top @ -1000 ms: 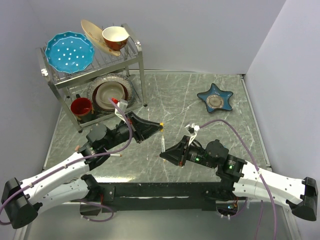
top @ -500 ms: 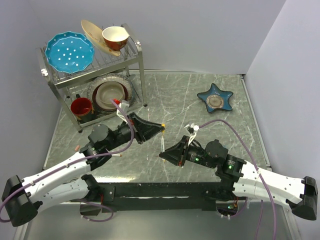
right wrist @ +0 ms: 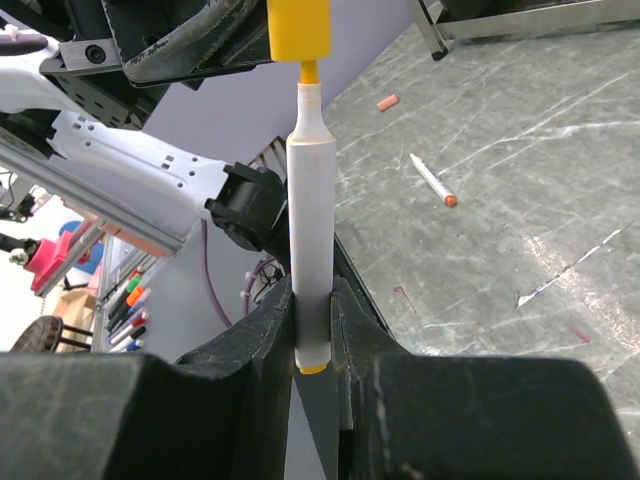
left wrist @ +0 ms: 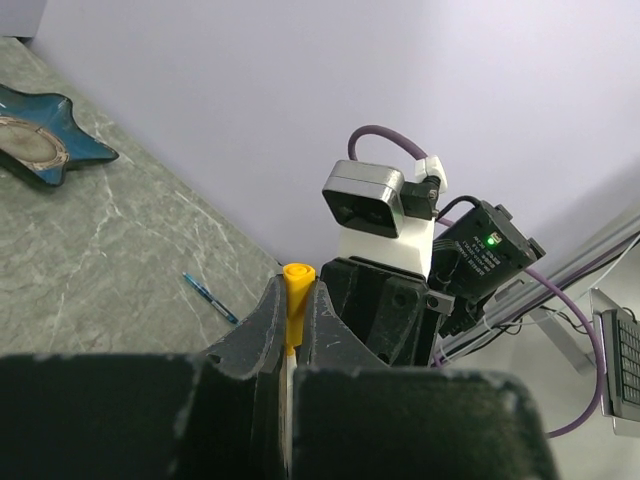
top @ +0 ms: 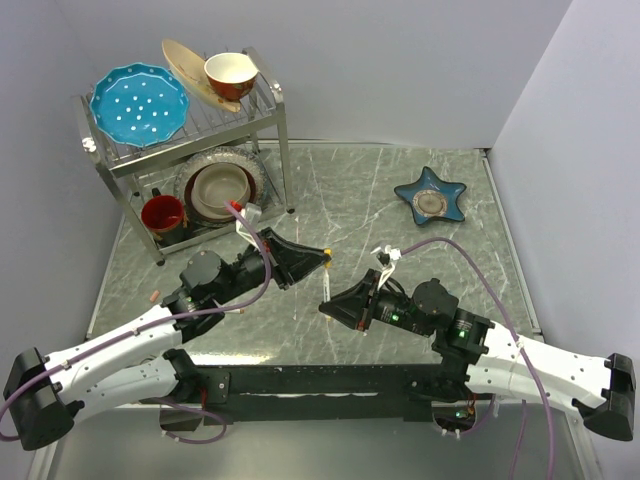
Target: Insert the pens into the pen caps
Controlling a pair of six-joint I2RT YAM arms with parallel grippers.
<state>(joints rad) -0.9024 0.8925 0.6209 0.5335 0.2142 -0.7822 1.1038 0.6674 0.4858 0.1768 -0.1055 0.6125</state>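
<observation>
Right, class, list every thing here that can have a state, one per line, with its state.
left pincer: shut on the orange cap.
right pincer: shut on the orange-ended pen.
orange cap: at the pen's tip, not pushed home.
orange-ended pen: in line with the cap, tip at its mouth.
red-ended pen: lying on the table, no cap on.
pink cap: lying loose on the table.
blue pen: lying on the table.

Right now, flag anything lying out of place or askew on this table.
A white pen and a pink cap lie loose on the table's near left; a blue pen lies alone near the wall. Nothing looks spilled or broken.
</observation>
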